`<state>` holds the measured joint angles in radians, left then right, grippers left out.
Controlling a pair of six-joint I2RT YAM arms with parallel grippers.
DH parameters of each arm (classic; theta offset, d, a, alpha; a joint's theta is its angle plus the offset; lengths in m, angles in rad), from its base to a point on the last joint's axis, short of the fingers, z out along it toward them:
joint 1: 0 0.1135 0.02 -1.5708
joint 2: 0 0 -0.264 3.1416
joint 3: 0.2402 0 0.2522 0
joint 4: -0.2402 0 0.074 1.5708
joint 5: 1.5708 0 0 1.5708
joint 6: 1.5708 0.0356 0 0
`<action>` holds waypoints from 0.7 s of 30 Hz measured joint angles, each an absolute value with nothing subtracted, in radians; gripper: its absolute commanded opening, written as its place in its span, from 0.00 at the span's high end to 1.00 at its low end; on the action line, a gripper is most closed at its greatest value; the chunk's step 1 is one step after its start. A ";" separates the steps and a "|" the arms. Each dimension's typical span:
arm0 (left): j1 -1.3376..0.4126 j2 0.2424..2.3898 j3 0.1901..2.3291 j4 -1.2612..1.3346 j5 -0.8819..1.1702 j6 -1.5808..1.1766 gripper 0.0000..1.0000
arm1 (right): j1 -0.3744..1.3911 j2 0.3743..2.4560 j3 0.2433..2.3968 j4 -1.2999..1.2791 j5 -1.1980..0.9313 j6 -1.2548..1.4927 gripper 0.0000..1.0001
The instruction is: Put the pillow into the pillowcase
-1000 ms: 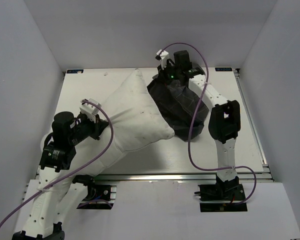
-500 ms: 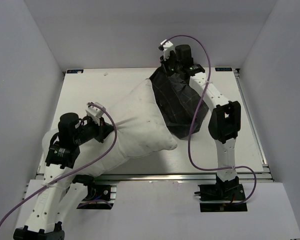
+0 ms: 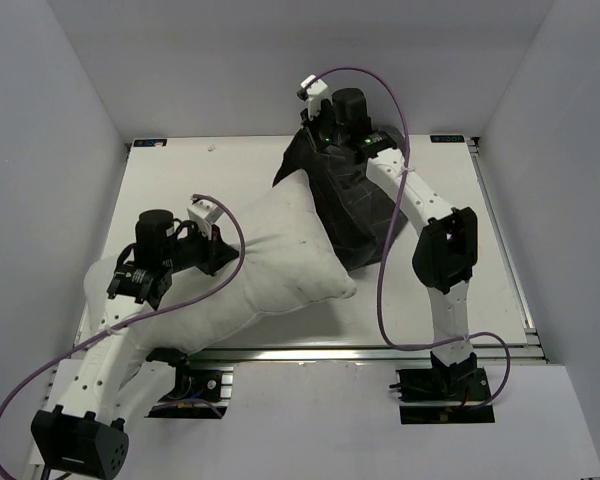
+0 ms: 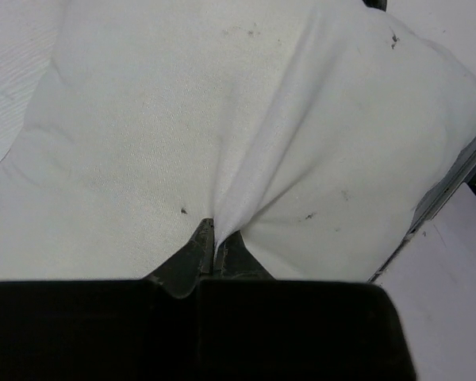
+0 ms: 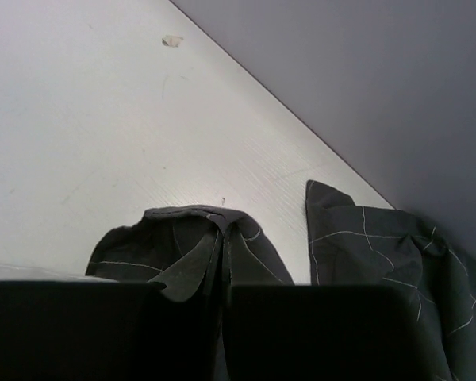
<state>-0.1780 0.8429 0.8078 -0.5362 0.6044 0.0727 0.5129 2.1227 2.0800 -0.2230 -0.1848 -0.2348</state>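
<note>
1. The pillowcase (image 3: pixel 352 205) is a dark bag with thin light lines. Its top hangs from the right pincer (image 5: pixel 220 236) at the far side of the table (image 3: pixel 490 270). Its lower part rests on the table.
2. Most of the pillow (image 3: pixel 270 260) is outside the bag. Its far corner touches the bag's edge, and some dark cloth lies over it. I cannot tell if that corner is inside the bag.
3. The right pincer is squeezed tight on a fold of the pillowcase. The cloth bunches up around its two fingers.
4. The pillow is big, white and puffy. It lies slanted on the left half of the table. Its near end is close to the table's front left corner.
5. The left pincer (image 4: pixel 214 240) is squeezed tight on a pinch of the pillow's cloth. A long crease runs up the pillow from the fingertips.
6. The left pincer is near the pillow's middle, well apart from the bag. The right pincer is at the bag's top, just past the pillow's far corner.
</note>
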 measured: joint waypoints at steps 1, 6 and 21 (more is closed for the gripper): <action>-0.178 0.854 0.808 -0.535 0.600 0.077 1.00 | 0.518 2.114 2.076 -0.222 -0.185 -0.235 1.00; -0.178 0.941 0.830 -0.539 0.570 0.109 1.00 | 0.521 2.022 1.996 -0.179 -0.186 -0.247 1.00; -0.179 1.061 0.928 -0.556 0.449 0.172 1.00 | 0.685 1.700 1.509 -0.003 -0.248 -0.457 1.00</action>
<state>-0.1787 1.0615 0.9283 -0.5560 0.4492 0.1719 0.6853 1.7000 1.5093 -0.0032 -0.2478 -0.4568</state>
